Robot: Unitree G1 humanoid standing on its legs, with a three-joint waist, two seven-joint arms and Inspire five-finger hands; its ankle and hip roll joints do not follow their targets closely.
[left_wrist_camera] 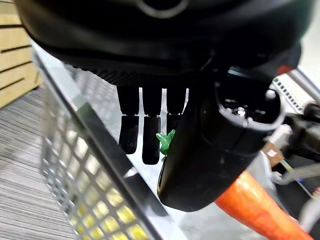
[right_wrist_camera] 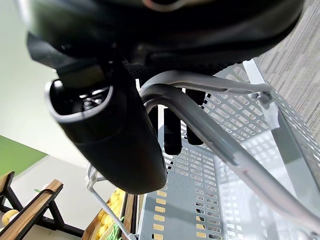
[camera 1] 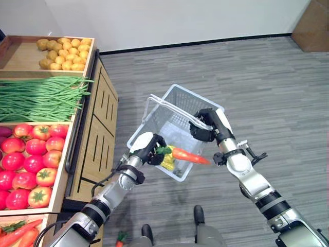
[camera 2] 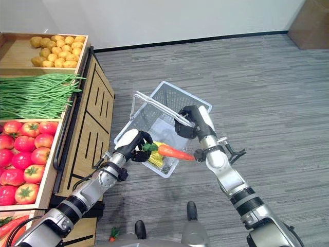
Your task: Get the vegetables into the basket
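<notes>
A white plastic basket hangs tilted above the grey floor. My right hand is shut on its handles at the right rim. An orange carrot with a green top lies level over the basket's near rim, its tip pointing right. My left hand is shut on the leafy end of this carrot, thumb and fingers curled round it. Inside the basket, under the carrot, lies a yellow vegetable.
A wooden produce stand on the left holds potatoes, green beans, tomatoes and carrots. Another small carrot lies on the floor near the stand's foot. Open grey floor spreads to the right.
</notes>
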